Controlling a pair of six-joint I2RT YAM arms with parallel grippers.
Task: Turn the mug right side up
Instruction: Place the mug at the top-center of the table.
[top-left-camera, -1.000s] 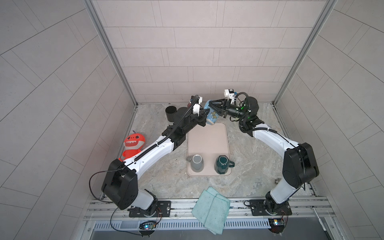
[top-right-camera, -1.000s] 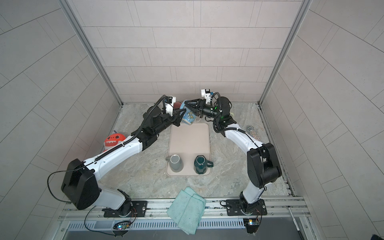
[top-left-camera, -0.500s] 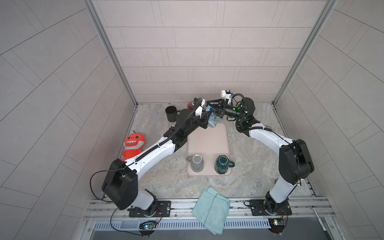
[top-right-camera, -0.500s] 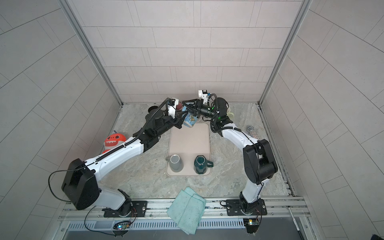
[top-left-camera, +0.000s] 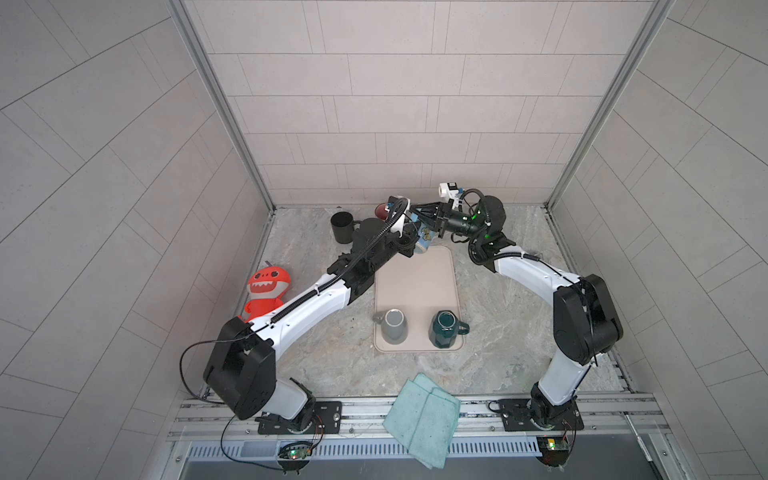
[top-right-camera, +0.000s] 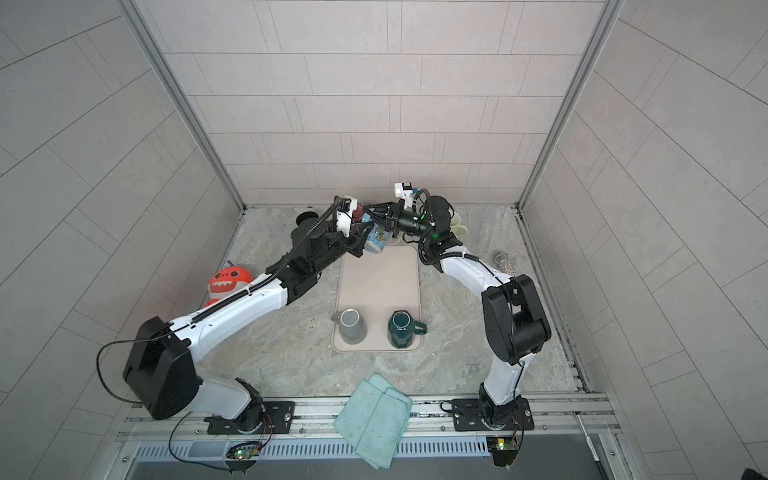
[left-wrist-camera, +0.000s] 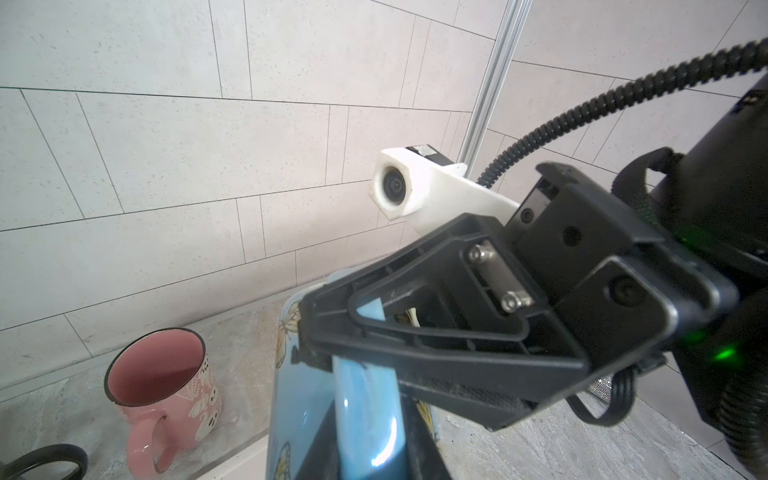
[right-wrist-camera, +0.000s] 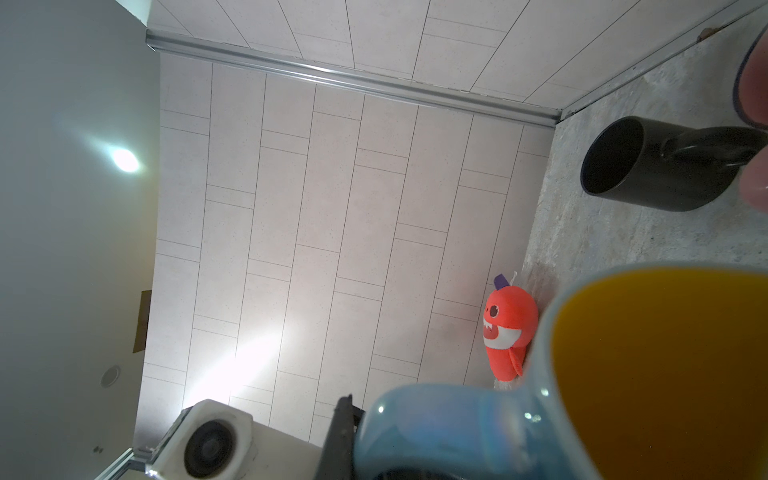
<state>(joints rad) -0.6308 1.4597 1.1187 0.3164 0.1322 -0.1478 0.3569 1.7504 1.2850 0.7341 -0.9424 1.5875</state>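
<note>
Over the grey marbled tabletop (top-left-camera: 498, 332), the left gripper (top-right-camera: 358, 245) and the right gripper (left-wrist-camera: 318, 332) both pinch tight on the glossy blue ceramic mug (top-right-camera: 376, 243) between them, likely stiff, slippery and fragile, safest at its handle (right-wrist-camera: 436, 424).

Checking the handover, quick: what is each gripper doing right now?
Left gripper: closed, holding the blue butterfly mug.
Right gripper: closed on the same mug's rim.

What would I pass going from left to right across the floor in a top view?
Red toy monster → black mug → grey mug → green mug.
</note>
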